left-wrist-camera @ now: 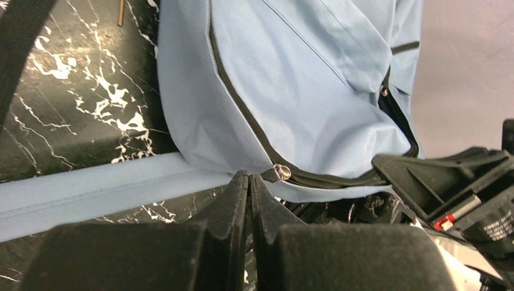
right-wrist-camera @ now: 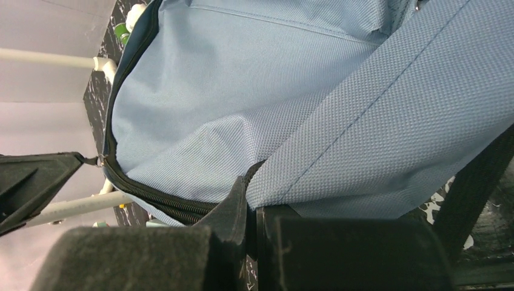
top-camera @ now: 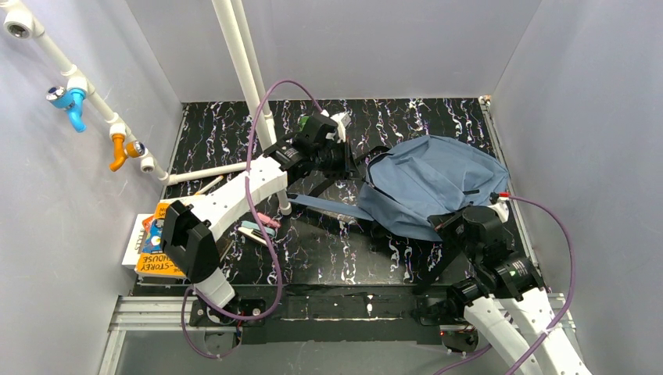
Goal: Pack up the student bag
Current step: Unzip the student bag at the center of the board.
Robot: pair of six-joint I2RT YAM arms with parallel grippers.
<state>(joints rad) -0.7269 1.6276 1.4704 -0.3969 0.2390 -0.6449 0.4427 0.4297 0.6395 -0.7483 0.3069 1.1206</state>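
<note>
While your right hand (right-wrist-camera: 250,182) clamps the bag (top-camera: 434,183), your left hand (left-wrist-camera: 248,179) grips the zip pull (left-wrist-camera: 280,173).

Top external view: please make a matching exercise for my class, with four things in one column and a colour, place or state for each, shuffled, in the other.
Things:
1. student bag
2. book stack
3. upper valve handle
4. left hand

Descriptions:
A. orange cover showing, at the left edge of the table
B. shut on the zip pull
C. slate-blue, lying right of centre
D. bright blue, on the white pipe

Pairs: 1-C, 2-A, 3-D, 4-B.
</note>
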